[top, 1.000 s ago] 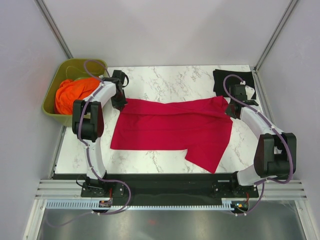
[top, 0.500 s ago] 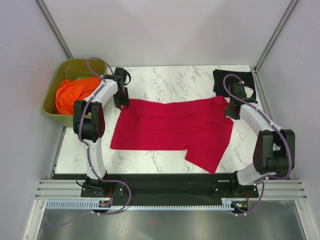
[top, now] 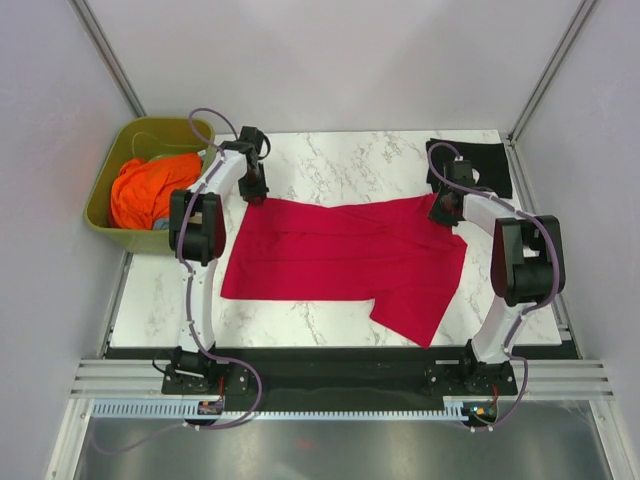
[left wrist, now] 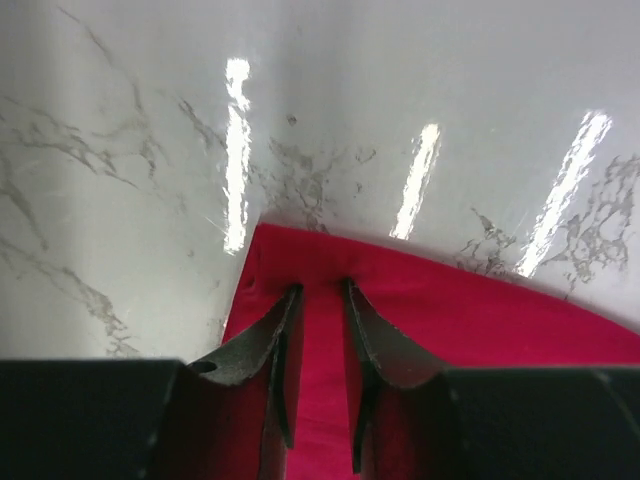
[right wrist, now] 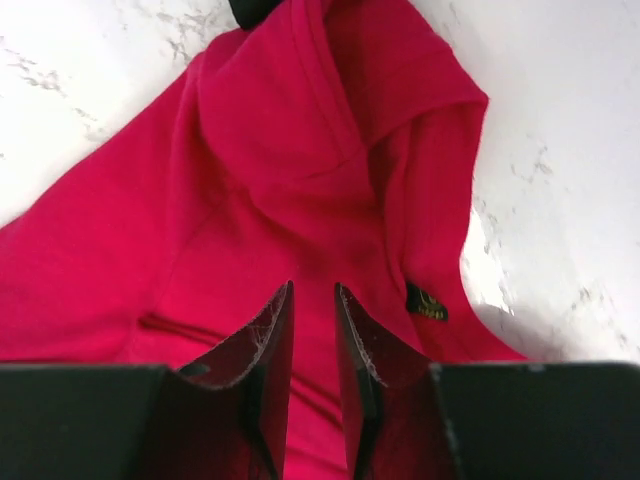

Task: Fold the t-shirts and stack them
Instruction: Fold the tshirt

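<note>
the crimson t-shirt lies spread on the marble tabletop. the left gripper and right gripper sit at its far corners, jaws a slit apart; neither pinches cloth. best to pinch both corners firmly, lift level, carry together.

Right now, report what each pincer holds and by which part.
Neither grips the red t-shirt: the left pincer is slightly open at its far left corner, the right pincer is slightly open over cloth near the collar.
</note>
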